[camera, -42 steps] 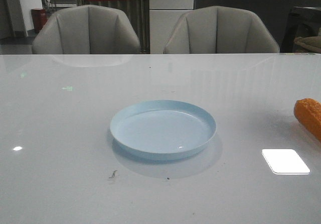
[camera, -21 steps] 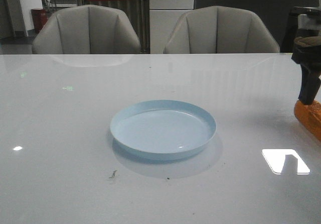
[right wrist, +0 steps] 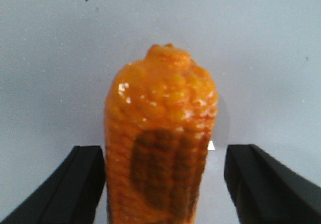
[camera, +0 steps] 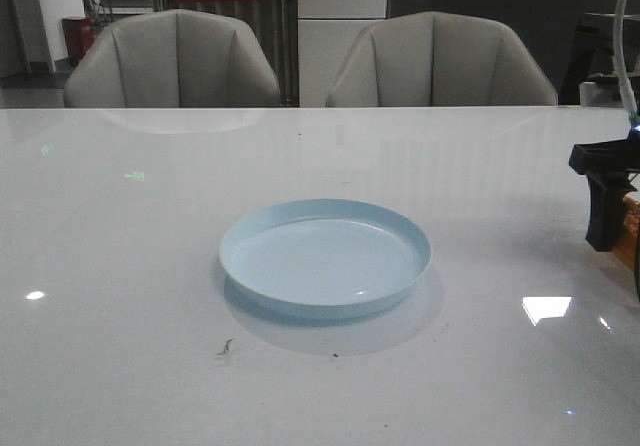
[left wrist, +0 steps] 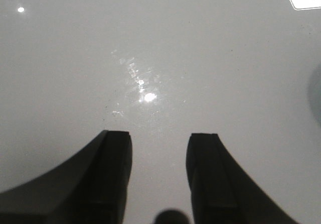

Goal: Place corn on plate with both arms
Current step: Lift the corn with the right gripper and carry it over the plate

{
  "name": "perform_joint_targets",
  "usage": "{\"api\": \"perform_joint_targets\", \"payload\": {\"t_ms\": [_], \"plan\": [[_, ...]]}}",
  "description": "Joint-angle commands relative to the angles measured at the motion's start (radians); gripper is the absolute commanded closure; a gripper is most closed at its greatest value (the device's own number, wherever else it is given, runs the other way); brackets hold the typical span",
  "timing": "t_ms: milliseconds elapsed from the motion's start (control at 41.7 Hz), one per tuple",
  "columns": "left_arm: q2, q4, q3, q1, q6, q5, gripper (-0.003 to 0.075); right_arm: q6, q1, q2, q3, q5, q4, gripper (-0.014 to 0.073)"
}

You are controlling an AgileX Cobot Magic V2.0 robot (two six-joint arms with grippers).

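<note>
Straddling the corn [right wrist: 160, 143] at the table's far-right edge, right gripper [right wrist: 163, 184] hung wide open w/ nothing held, cob's long axis running between the fingers; left gripper [left wrist: 158, 176] open, empty; plate [camera: 325, 258] centre.

the corn [camera: 630, 228] is almost wholly hidden behind the right gripper [camera: 606, 206] at the front view's right edge; in the wrist view its lower end is cut off.
</note>
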Motion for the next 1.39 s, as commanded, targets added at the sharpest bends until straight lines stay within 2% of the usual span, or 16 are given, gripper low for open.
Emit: {"api": "perform_joint_targets", "payload": {"t_ms": [0, 240, 288, 480, 599, 839, 1007, 1367], "plan": [[-0.014, -0.017, -0.030, 0.001, 0.001, -0.069, 0.0391, -0.001, -0.005, -0.051, -0.030, -0.021, -0.001, -0.0003], [-0.014, -0.017, -0.030, 0.001, 0.001, -0.069, 0.0391, -0.001, -0.005, -0.051, -0.030, -0.020, -0.001, 0.0008], [-0.014, -0.017, -0.030, 0.001, 0.001, -0.069, 0.0391, -0.001, -0.005, -0.051, -0.030, -0.020, -0.001, 0.0039], [-0.014, -0.017, -0.030, 0.001, 0.001, -0.069, 0.0391, -0.001, -0.005, -0.051, -0.030, -0.017, -0.001, 0.0255], [-0.014, -0.017, -0.030, 0.001, 0.001, -0.069, 0.0391, -0.001, -0.005, -0.051, -0.030, -0.017, -0.001, 0.0312], [-0.014, -0.017, -0.030, 0.001, 0.001, -0.069, 0.0392, -0.009, -0.003, -0.051, -0.056, 0.022, 0.086, 0.0310], [-0.014, -0.017, -0.030, 0.001, 0.001, -0.069, 0.0391, -0.043, 0.036, -0.051, -0.163, 0.086, 0.168, 0.0310], [-0.014, -0.017, -0.028, 0.001, 0.001, -0.069, 0.0391, -0.061, 0.298, -0.051, -0.355, 0.113, 0.192, 0.0310]]}}
